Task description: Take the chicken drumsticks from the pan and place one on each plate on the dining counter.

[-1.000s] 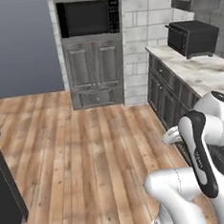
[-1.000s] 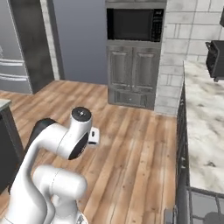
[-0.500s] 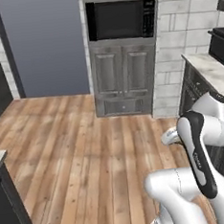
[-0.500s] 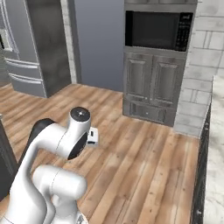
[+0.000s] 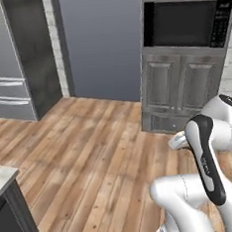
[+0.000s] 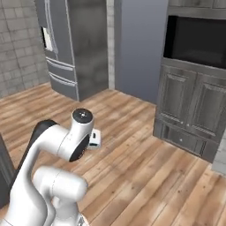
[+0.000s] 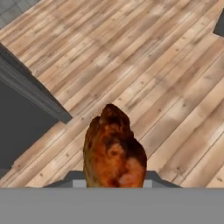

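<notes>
Fridge (image 5: pixel 14 62) newly in view; drumstick (image 7: pixel 113 151) pincer-held.

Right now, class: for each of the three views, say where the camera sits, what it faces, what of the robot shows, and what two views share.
Left base view: behind the arm, facing the oven cabinet.
Right base view: behind the arm, facing the fridge and oven cabinet.
Hand view: on the hand, looking down at the floor, past a drumstick in the gripper.
Shared: both base views show the oven cabinet and fridge.

Steel fridge (image 5: pixel 14 62), built-in oven (image 5: pixel 187 24), wood floor (image 5: pixel 87 160)
</notes>
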Tool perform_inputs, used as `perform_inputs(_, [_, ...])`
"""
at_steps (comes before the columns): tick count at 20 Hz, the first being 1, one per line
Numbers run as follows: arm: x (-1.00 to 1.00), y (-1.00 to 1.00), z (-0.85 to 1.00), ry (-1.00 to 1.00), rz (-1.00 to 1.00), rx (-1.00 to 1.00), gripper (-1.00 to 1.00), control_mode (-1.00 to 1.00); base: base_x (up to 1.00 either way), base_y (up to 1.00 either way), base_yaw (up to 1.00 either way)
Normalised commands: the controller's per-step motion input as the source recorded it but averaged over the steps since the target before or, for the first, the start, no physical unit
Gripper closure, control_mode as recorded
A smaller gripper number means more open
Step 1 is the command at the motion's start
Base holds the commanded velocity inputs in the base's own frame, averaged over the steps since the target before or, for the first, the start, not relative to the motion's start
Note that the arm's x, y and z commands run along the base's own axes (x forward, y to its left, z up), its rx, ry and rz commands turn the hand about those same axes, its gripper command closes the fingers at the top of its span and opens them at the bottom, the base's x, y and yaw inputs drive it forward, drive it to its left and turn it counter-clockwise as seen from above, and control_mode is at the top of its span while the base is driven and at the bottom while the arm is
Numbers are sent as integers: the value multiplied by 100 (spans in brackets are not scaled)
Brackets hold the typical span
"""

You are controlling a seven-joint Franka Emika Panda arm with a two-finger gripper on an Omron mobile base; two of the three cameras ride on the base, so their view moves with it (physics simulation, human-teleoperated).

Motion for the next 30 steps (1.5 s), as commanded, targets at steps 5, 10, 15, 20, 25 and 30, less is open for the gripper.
perform_inputs(5, [0, 0, 0, 0, 0, 0, 100, 100, 100, -14, 57])
perform_inputs(10, [0, 0, 0, 0, 0, 0, 100, 100, 100, -12, 59])
perform_inputs(15, [0, 0, 0, 0, 0, 0, 100, 100, 100, -1, 63])
perform_inputs(20, [0, 0, 0, 0, 0, 0, 100, 100, 98, -2, 71])
perform_inputs(25, [0, 0, 0, 0, 0, 0, 100, 100, 56, -75, 52])
perform_inputs(30, [0, 0, 0, 0, 0, 0, 100, 100, 41, -97, 41])
